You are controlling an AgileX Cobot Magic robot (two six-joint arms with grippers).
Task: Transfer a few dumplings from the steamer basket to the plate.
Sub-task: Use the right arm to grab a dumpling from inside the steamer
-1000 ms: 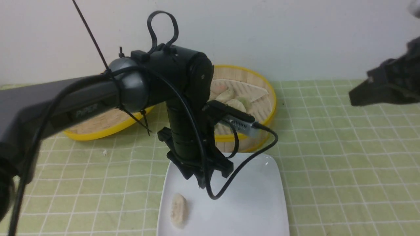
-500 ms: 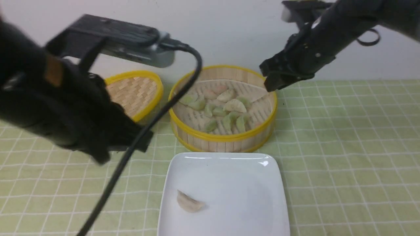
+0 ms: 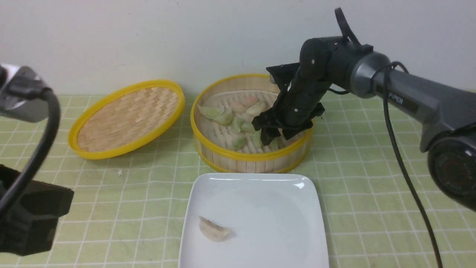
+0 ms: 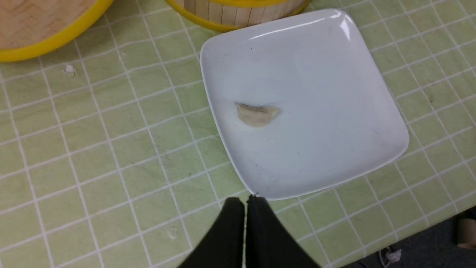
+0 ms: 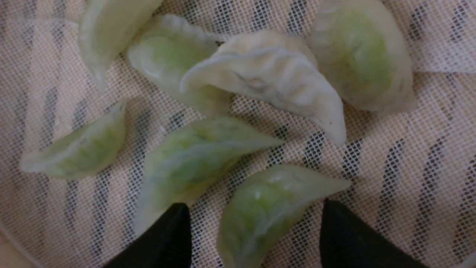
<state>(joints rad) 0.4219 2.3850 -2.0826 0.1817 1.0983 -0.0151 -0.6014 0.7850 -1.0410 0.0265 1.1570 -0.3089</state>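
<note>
Two fingers of the right gripper (image 5: 256, 238) stand well apart, straddling one green dumpling (image 5: 260, 208) on the mesh liner (image 5: 409, 156) inside the basket (image 3: 253, 156). They are not closed on it. Other dumplings (image 5: 267, 78) lie close around. The left gripper (image 4: 245, 212) is pinched together on nothing, above the checked cloth (image 4: 111, 149) just off the plate (image 4: 327, 111), where one beige dumpling (image 4: 256, 113) lies.

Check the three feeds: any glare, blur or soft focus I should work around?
Front view: even light, sharp at the steamer basket; one glare spot on the plate at its far right corner. Left wrist view: glare streaks along the plate's rim, lone dumpling crisp. Right wrist view: close-up slightly soft, green dumpling between the open jaws readable.
</note>
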